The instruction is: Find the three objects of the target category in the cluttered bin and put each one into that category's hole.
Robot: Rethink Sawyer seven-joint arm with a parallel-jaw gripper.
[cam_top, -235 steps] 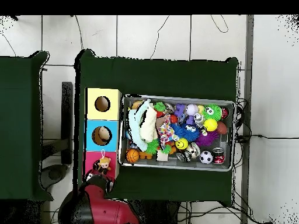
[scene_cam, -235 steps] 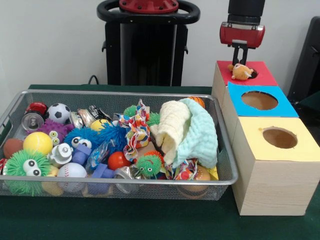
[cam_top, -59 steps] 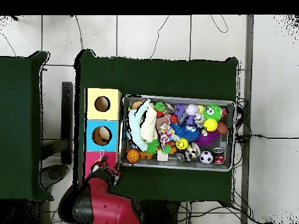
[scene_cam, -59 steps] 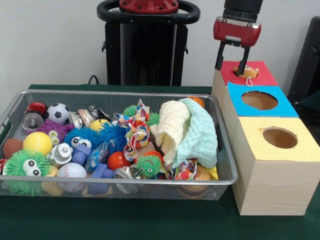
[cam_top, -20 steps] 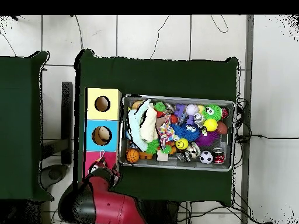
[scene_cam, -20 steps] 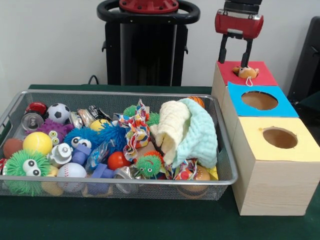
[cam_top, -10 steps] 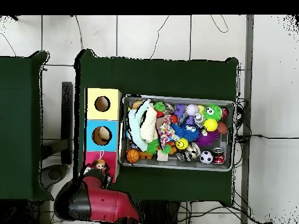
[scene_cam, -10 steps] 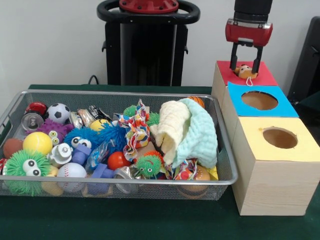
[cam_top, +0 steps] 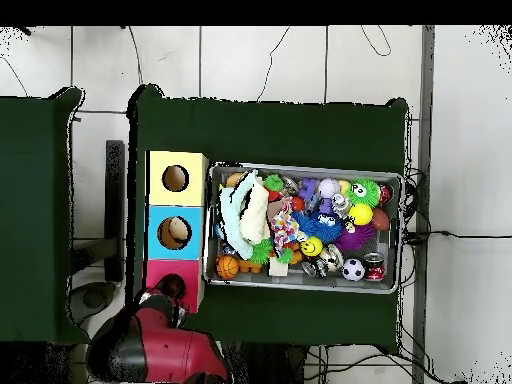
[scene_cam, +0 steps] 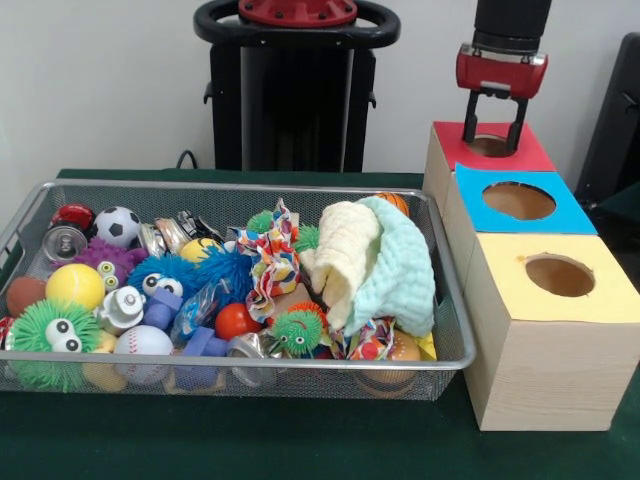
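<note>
While gripper [scene_cam: 494, 128] hangs spread and empty over red box [scene_cam: 525, 152] hole, upper right of frame, drop step looks done; no toy visible in hole. Next move likely calls for swing back to wire bin [scene_cam: 446, 300], centre-left, for another target. Counted: three boxes, red, blue [scene_cam: 570, 218], yellow [scene_cam: 610, 300]; two cloths atop clutter.

Dark green tablecloth [scene_cam: 300, 440] covers the table. Second green-covered table [cam_top: 35, 215] off to one side in overhead view. White wall [scene_cam: 100, 80] behind in front view. White tiled floor [cam_top: 260, 60] with loose cables [cam_top: 420, 215] running alongside. Dark chair-like shape [scene_cam: 620, 110] at front view's edge, cropped.
</note>
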